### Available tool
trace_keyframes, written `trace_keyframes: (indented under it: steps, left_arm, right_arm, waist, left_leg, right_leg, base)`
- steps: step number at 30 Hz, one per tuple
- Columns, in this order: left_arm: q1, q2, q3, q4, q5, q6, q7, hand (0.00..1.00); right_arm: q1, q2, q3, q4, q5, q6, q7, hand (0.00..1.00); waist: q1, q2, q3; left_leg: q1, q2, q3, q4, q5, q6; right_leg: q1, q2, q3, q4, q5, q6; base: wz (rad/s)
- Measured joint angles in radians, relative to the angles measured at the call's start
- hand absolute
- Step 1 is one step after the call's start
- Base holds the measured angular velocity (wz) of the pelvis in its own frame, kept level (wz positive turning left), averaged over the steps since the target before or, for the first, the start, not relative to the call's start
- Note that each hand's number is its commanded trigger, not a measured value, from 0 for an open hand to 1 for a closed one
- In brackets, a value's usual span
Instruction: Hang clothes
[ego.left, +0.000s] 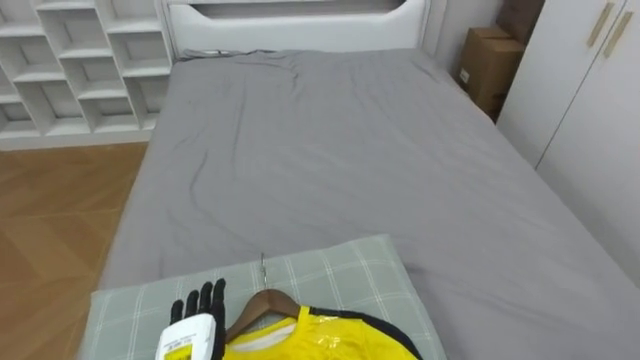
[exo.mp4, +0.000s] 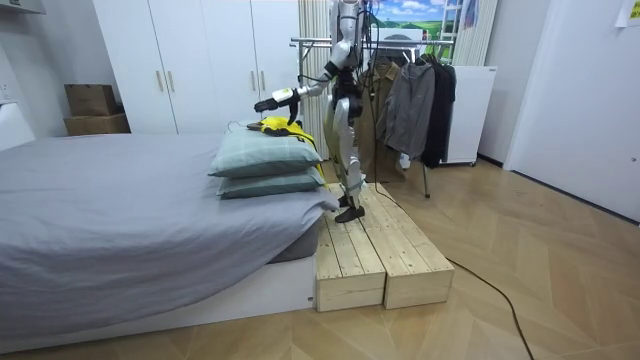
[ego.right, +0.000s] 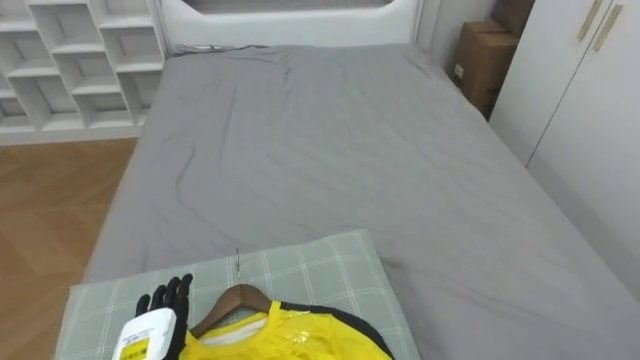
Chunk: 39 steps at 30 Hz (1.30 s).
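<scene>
left hand (ego.left: 196, 322): fingers straight, apart, holding nothing; over green checked pillow (ego.left: 340, 270) | beside wooden hanger (ego.left: 262, 299) inside yellow black-trimmed shirt (ego.left: 312, 343) | pillow on grey-sheeted bed (ego.left: 340, 150)

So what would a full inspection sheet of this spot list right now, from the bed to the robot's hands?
surface: grey bed, sheet slightly wrinkled; checked pillow at the near end.
job's things: yellow garment on a wooden hanger, lying on the pillow.
clutter: nothing seen.
hands: left hand open, over the pillow beside the hanger, not holding it.
cables: nothing seen besides the robot's own.
surroundings: robot stands on a wooden platform by the pillows; clothes rack with dark garments behind it; white shelves, wardrobe, cardboard boxes.
</scene>
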Motion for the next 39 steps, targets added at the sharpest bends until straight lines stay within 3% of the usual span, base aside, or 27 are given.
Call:
trace_keyframes:
  steps: [17, 30, 39]
  left_arm:
    - [-0.002, 0.001, 0.0, 0.027, -0.002, 0.008, -0.027, 0.0]
    - [-0.072, 0.006, 0.005, 0.081, -0.03, 0.009, -0.043, 0.0]
    - [-0.106, 0.028, 0.006, 0.082, -0.03, 0.009, -0.045, 0.0]
  right_arm:
    - [-0.019, 0.0, 0.005, -0.007, -0.04, 0.0, -0.025, 0.0]
    - [-0.008, -0.001, 0.041, -0.01, -0.038, 0.001, -0.035, 0.0]
    - [-0.011, -0.004, 0.061, -0.017, -0.064, -0.001, -0.036, 0.0]
  waist:
    - [0.018, 0.004, 0.0018]
    - [0.015, 0.005, 0.0027]
    - [0.021, 0.003, 0.0046]
  left_leg:
    - [-0.029, 0.004, -0.001, 0.013, 0.0, 0.0]
    - [-0.06, 0.006, -0.002, 0.02, 0.0, 0.0]
    - [-0.092, 0.007, 0.004, 0.028, 0.0, 0.0]
  right_leg:
    - [-0.023, 0.001, 0.0, 0.009, 0.0, 0.0]
    - [-0.056, 0.001, -0.001, 0.013, 0.001, -0.001]
    - [-0.083, 0.001, 0.002, 0.015, 0.002, -0.003]
  base:
    - [0.0]
    - [0.0]
    - [-0.02]
